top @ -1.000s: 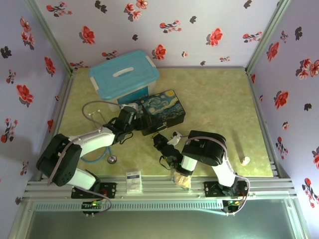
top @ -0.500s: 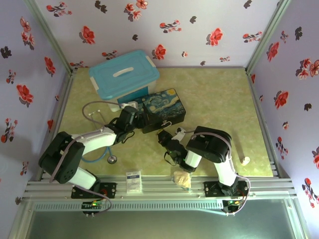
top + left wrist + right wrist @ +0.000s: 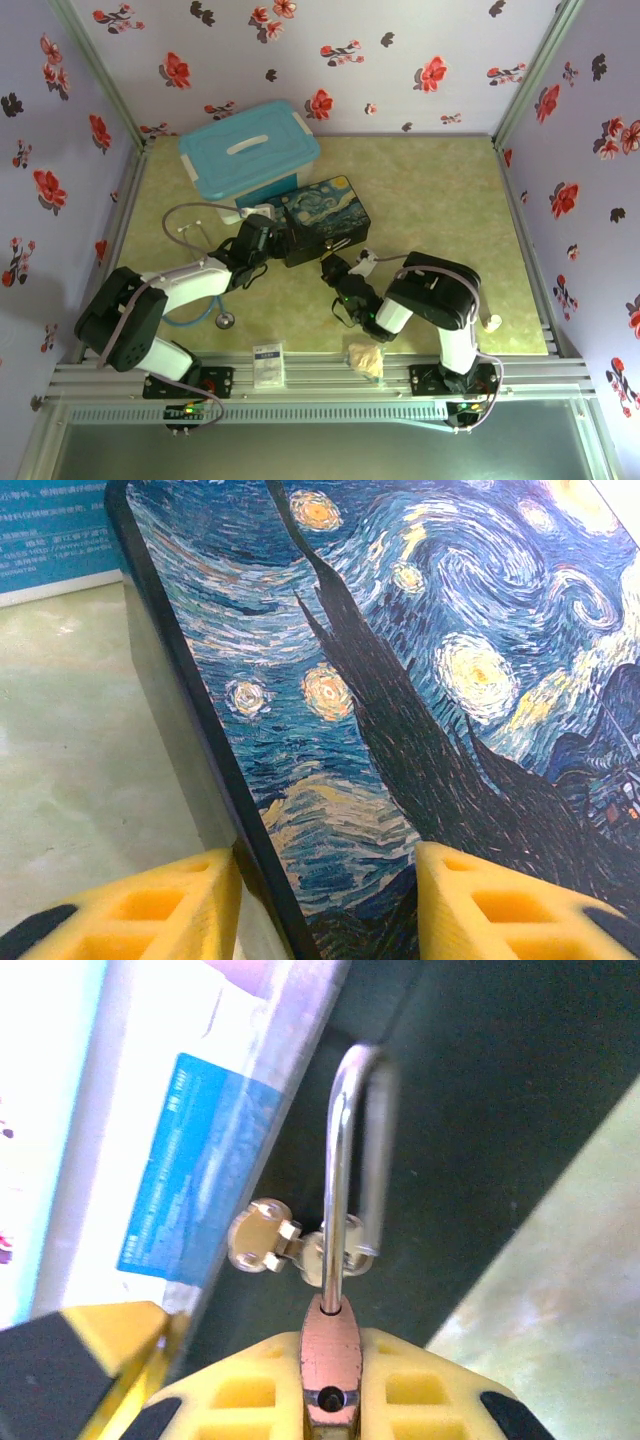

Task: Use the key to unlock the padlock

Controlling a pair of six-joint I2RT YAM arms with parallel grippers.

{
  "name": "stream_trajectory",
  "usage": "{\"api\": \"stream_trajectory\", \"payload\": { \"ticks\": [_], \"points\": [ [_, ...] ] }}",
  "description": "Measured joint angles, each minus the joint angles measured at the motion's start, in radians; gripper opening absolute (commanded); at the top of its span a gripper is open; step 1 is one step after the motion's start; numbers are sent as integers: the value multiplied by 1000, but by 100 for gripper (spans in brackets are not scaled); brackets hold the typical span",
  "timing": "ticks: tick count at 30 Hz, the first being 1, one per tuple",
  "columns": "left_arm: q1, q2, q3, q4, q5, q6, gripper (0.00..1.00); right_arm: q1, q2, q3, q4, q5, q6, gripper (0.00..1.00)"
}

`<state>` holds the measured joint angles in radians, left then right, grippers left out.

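The tiny brass-gold padlock (image 3: 328,1355) shows edge-on in the right wrist view, a narrow coppery body with a dark keyhole in its near end and a thin silver shackle (image 3: 338,1160) arching up from it; whether the shackle's far leg is seated cannot be told. At the foot of the shackle, to its left in that view, sits the box's small pale metal clasp, blurred. The right gripper (image 3: 330,1385) is clenched on the padlock's body between yellow fingers, holding it just in front of the near wall of the flat starry-night painted box (image 3: 322,222), about mid-table (image 3: 450,200). The left gripper (image 3: 325,905) straddles the box's black edge at its left end, one yellow finger (image 3: 170,905) touching the rim; whether it clamps cannot be told. Behind stands a teal lidded plastic tub (image 3: 250,160) bearing a blue label (image 3: 190,1175) with white writing too small to read. A white printed card (image 3: 267,362) lies at the table's near edge, also unreadable.
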<state>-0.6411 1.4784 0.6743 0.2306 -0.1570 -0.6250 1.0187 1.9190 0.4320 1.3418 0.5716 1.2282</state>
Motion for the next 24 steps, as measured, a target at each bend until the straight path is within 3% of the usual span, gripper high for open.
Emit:
{"api": "stream_trajectory", "payload": {
  "ticks": [9,13,19,21,24],
  "points": [
    [1,-8,6,-21,-2,36,46,-16,-62,-66,12,0,-90,0],
    [5,-15,16,-48,0,58,46,-98,-102,-134,-34,-93,-83,0],
    [7,-23,42,-109,-9,102,53,-197,-382,-129,-471,-293,-86,0],
    [10,-20,49,-122,-11,108,60,-215,-467,-105,-603,-352,-103,0],
    [18,-11,66,-146,-13,112,64,-279,-525,-52,-778,-451,-140,0]
  ]
}}
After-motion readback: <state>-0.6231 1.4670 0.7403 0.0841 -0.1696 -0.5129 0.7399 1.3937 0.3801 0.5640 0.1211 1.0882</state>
